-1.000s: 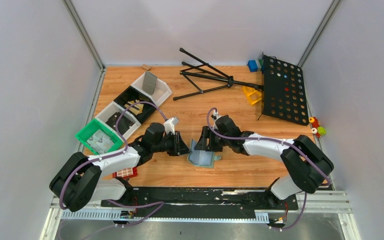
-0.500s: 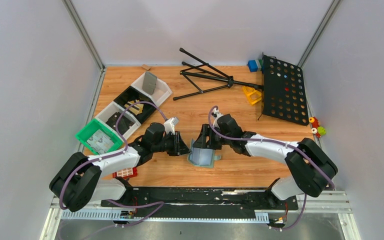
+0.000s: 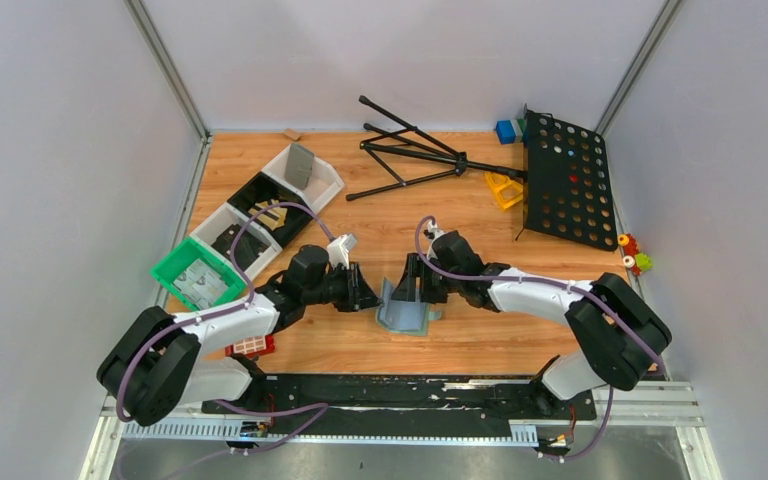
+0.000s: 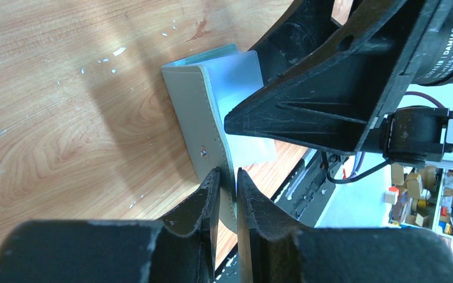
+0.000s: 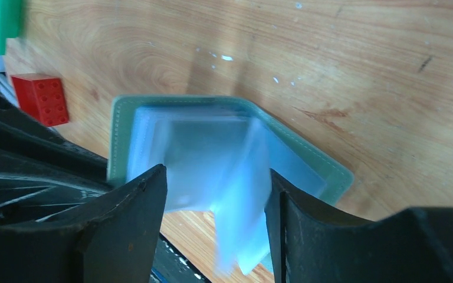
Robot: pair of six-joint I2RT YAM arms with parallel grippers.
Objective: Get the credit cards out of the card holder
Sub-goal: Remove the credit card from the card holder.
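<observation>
Top external: card holder point(image 3: 407, 318) lies mid-table point(image 3: 500, 345), just ahead of both arms, part open; left gripper point(image 3: 372, 298) at its left edge, right gripper point(image 3: 408, 288) over its far side; too small here to tell contact; green tray point(image 3: 178, 254) well apart to the left, w/ smth pale inside, can't tell what.

Left wrist: left jaws nearly closed, pinching the stitched edge of the holder's cover near the snap; the cover stands up on edge off the wood; pale sleeves point(image 5: 212, 153) fan out behind it; the right gripper's black body hangs just beyond, over them.

Right wrist: right jaws wide apart, astride the sleeves, gripping nothing; sleeves blurred, so can't tell if any credit cards sit in them; red block point(image 5: 40, 99) near the holder's left corner, not touching.

Risks, my read: right jaws may close on a floppy sleeve instead of a card, since edges are hard to pick out; then a pull would drag the whole holder, or tear it out of the left pinch, which is thin and only on the edge; if the left lets slip, the cover drops shut over the sleeves; the two grippers are v. close, so a small misaim could knock them together.
</observation>
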